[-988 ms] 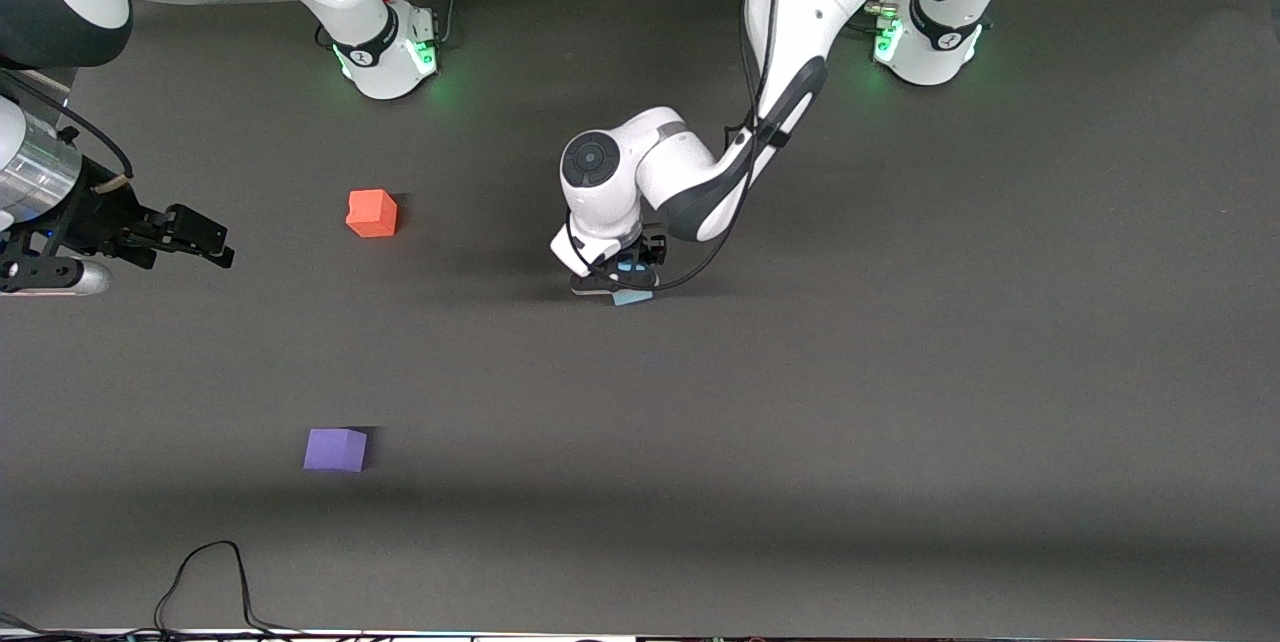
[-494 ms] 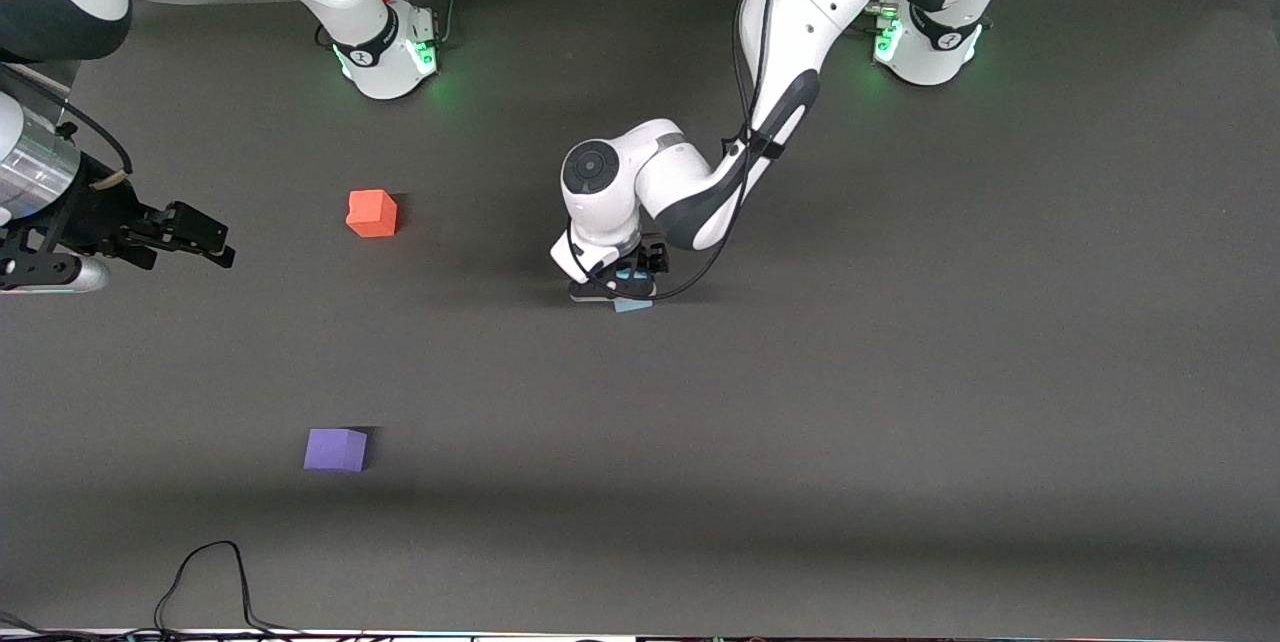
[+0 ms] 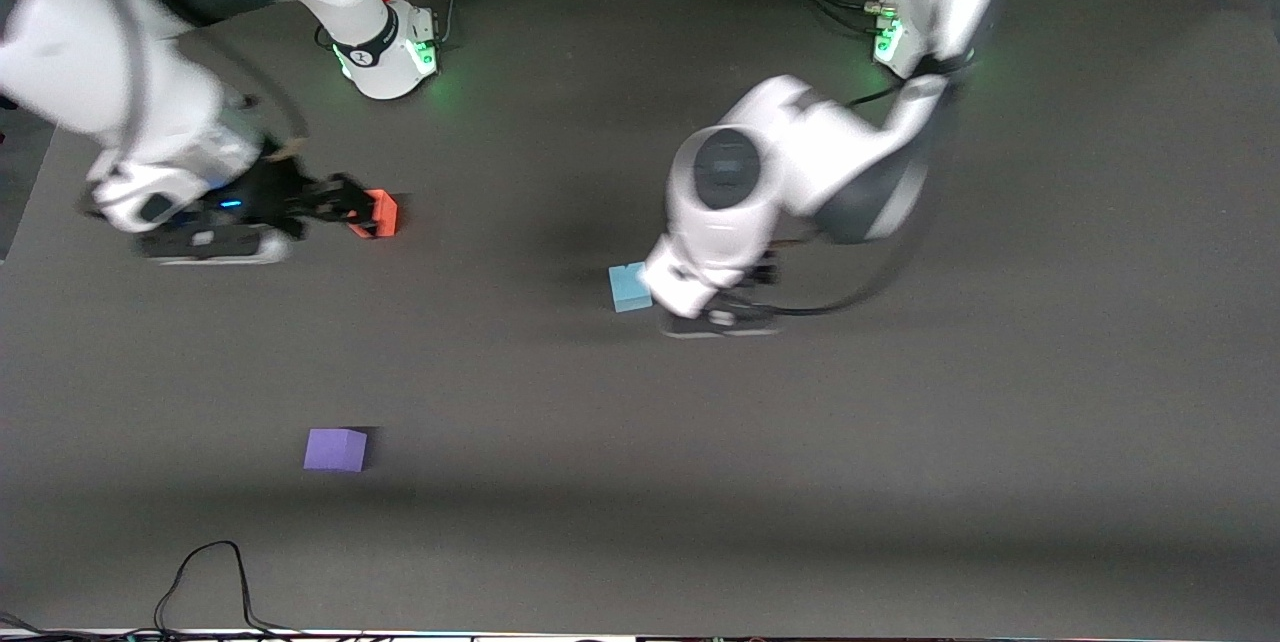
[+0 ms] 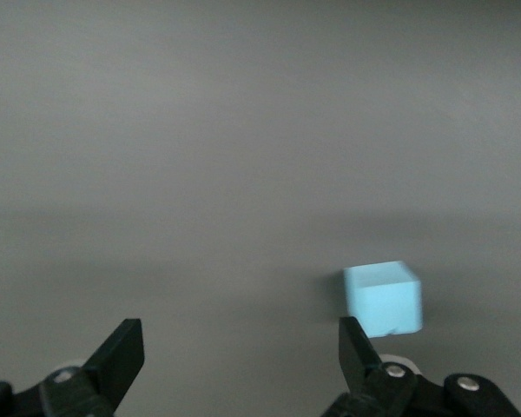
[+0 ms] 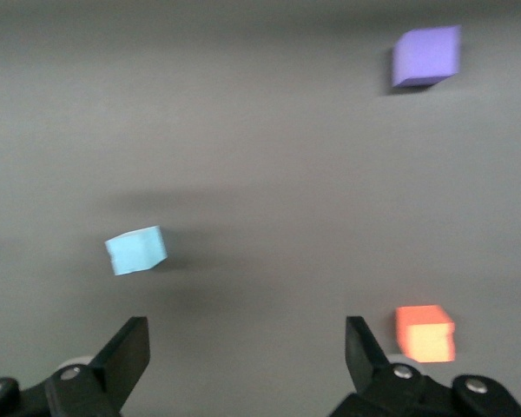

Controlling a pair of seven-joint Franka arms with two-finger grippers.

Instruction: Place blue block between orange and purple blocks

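Writing: none legible on the blocks, the arms or the mat.
Blue block (image 3: pixel 629 286): sits flat on the dark mat (image 3: pixel 1000 422) near the table's middle, free of any grip; a cube, so no long axis; its edges run nearly square to the table's edges, and a small notch shows on its top edge.
Orange block (image 3: pixel 380 213): toward the right arm's end of the table, farther from the front camera than the blue block.
Purple block (image 3: pixel 335 449): toward the same end, nearest the front camera of the three, well apart from the other two.
Left gripper (image 4: pixel 243 356): fingers spread and empty; in the left wrist view the blue block lies off to one side of one finger (image 4: pixel 356 347), not between them.
Right gripper (image 5: pixel 243 352): fingers wide apart, holding nothing, high above the table.
Change: half a second ago the left gripper stood over the blue block; it has since let go and drawn away toward its own end. The right arm, then waiting at the table's edge, has swung in over the table, still high up.
Cable (image 3: pixel 205 572): black, at the table edge nearest the front camera.
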